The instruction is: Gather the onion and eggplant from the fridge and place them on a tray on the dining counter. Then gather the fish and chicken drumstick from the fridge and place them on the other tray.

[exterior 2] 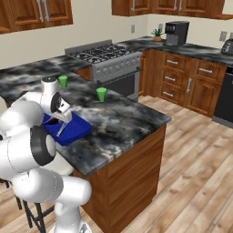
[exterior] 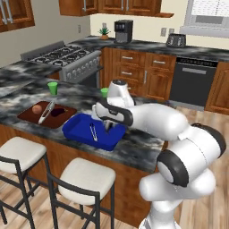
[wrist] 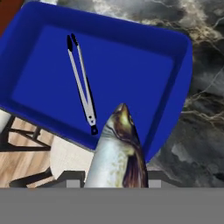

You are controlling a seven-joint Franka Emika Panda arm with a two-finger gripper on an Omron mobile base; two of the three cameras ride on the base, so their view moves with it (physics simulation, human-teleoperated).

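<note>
The fingers pinched a silvery-grey, brown-backed fish, held above the blue tray's near rim. Inside that tray, at the counter's stool-side edge, lay metal tongs. Farther along, the brown tray held an onion, a dark eggplant and a second pair of tongs.

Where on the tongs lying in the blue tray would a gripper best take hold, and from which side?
Probably at mid-length of the tongs, coming straight down from above. They lie flat on the floor of the blue tray, their middle well clear of its walls, with the two thin arms close together, so the fingers could straddle both across their narrow width. The gripper is already shut on the fish, so that goes down first.
</note>
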